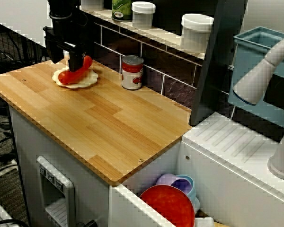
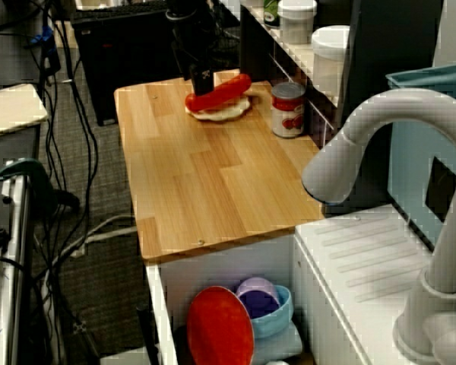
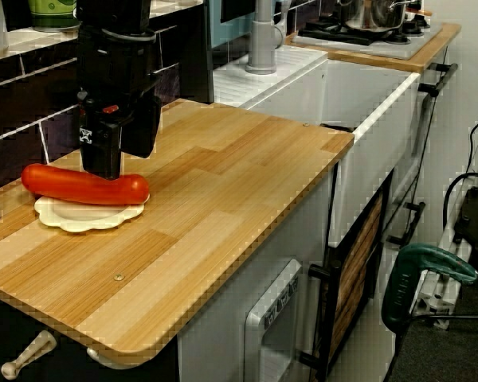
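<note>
A red sausage [image 1: 65, 76] lies across a small cream plate [image 1: 88, 80] at the far corner of the wooden counter [image 1: 99, 123]. My black gripper [image 1: 75, 66] hangs straight down over the sausage's middle, its fingertips at the sausage's top and hiding part of it. In the view from the counter's end the gripper [image 3: 103, 169] meets the sausage [image 3: 84, 185] from behind, and no finger shows in front of it. In the view over the tap the gripper [image 2: 202, 82] covers the sausage [image 2: 226, 90] near its left end. The jaws are open and do not grip it.
A red-labelled tin can [image 1: 132, 72] stands by the tiled back wall, right of the plate. White jars [image 1: 196, 32] sit on the shelf above. A sink with a grey tap [image 2: 365, 152] adjoins the counter, and a red plate [image 1: 169, 204] and cups lie in it.
</note>
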Controlling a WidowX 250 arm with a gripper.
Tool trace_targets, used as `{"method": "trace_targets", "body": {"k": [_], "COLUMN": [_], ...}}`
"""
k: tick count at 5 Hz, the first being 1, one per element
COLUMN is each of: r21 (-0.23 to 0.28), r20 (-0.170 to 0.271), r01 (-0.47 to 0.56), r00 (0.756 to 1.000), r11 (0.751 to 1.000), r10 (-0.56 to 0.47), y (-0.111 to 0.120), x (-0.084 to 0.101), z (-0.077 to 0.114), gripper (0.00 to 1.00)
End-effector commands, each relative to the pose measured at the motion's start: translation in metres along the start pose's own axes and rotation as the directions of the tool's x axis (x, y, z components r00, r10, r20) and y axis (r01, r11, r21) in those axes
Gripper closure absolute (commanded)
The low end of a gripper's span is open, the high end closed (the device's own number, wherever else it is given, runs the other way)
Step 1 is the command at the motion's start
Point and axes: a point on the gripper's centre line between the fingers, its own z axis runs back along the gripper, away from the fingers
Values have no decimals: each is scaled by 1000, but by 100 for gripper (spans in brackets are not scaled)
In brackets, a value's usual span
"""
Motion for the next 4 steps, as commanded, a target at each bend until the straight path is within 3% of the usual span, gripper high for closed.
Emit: {"method": "trace_targets", "body": {"k": [1, 4], "r21": [6, -14], "r20": [46, 23], "r01": [-81, -147], "r00": [996, 989], "r11": [997, 989], "r10": [81, 147], "y": [1, 4], "x": [7, 14], "z": [6, -6], "gripper": [0, 0]}}
